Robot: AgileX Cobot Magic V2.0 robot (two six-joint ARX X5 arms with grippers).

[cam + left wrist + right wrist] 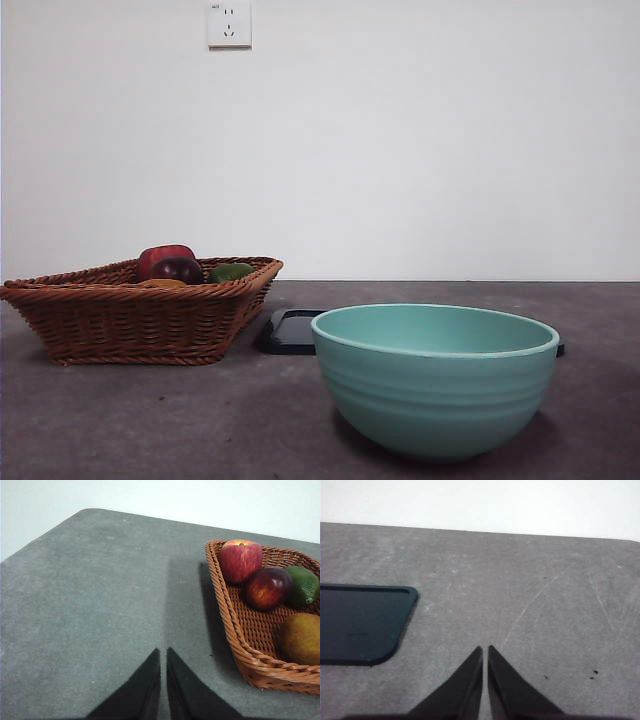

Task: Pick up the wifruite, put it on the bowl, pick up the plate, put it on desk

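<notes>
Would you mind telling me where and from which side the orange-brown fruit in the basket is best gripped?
Grip the wifruite across its widest middle, coming straight down from above. It is round, and the wicker basket wall beside it probably blocks a level approach. The dark red fruit lies apart, so the jaws should have room.

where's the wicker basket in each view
Front view: wicker basket at left on the desk, fruit inside.
Left wrist view: wicker basket at the right edge, partly cut off.
Right wrist view: not in it.
Shared landmark: the red apple in it.
</notes>
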